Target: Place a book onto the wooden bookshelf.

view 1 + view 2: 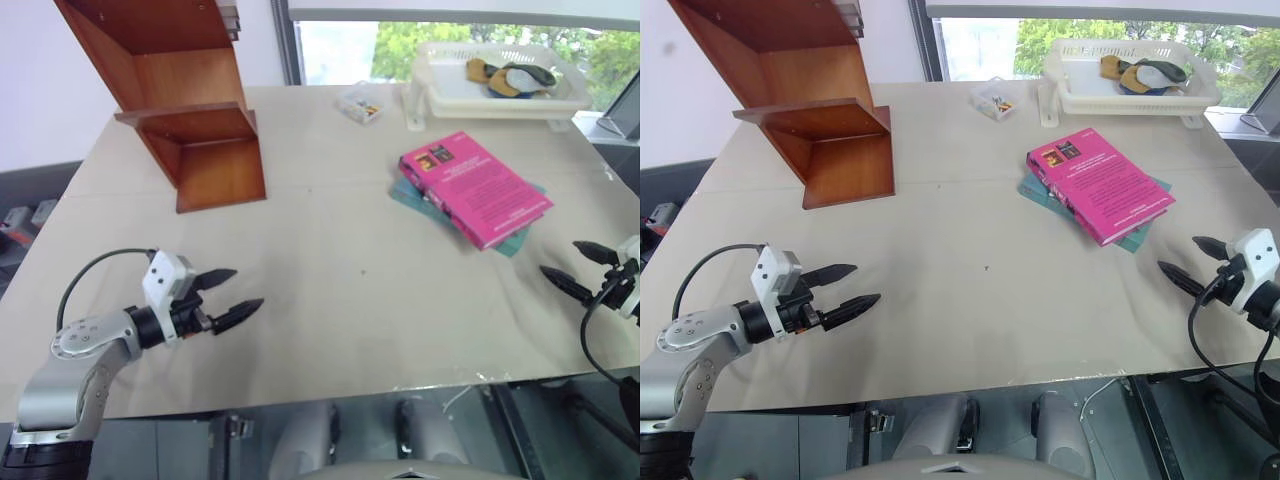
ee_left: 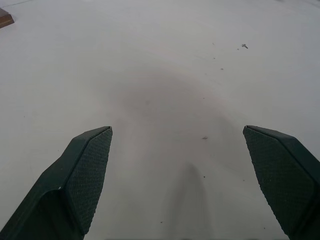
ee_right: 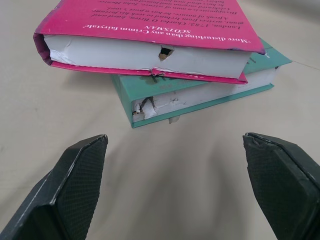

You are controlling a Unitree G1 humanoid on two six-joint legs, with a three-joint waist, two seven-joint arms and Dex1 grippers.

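Near edge of table [image 1: 330, 330]: left gripper [image 1: 238, 293] and right gripper [image 1: 580, 270], fingers spread, nothing held, both low over bare tabletop. Mid-table, right: pink book [image 1: 474, 187] lying flat atop teal book [image 3: 200, 97]. Far left: wooden bookshelf [image 1: 185, 110]. Far right: white basket tray [image 1: 500, 95].

Wooden bookshelf [image 1: 190, 110] top cut off; teal book [image 1: 515, 238] mostly hidden (under book [image 1: 475, 187]).
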